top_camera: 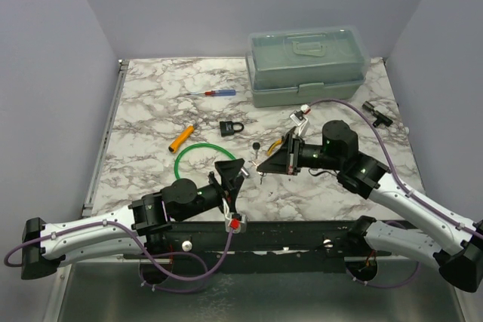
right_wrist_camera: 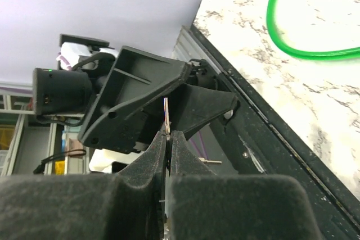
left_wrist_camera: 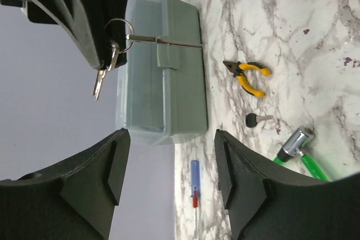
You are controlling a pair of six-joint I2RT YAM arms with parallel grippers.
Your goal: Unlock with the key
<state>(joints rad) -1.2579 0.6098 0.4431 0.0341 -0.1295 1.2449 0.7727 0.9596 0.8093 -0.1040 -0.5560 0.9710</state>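
The tiny key with a dark round head and short silver blade (top_camera: pixel 256 146) lies flat on the white-and-grey marble tabletop (top_camera: pixel 151 111), blade pointing toward the near edge. The small black padlock with a silver shackle (top_camera: pixel 232 127) lies flat nearby, beyond and left of the key, not touching it, shackle toward the right.

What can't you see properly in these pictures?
Key bunch: in the right wrist view the right gripper hides all but one thin blade edge.
Pliers: top view, mostly hidden behind the right gripper.
Padlock: top view, too small to show its keyhole.
Cable: cut off by the top edge, right wrist view.
Key: left wrist view, too small to show its teeth.
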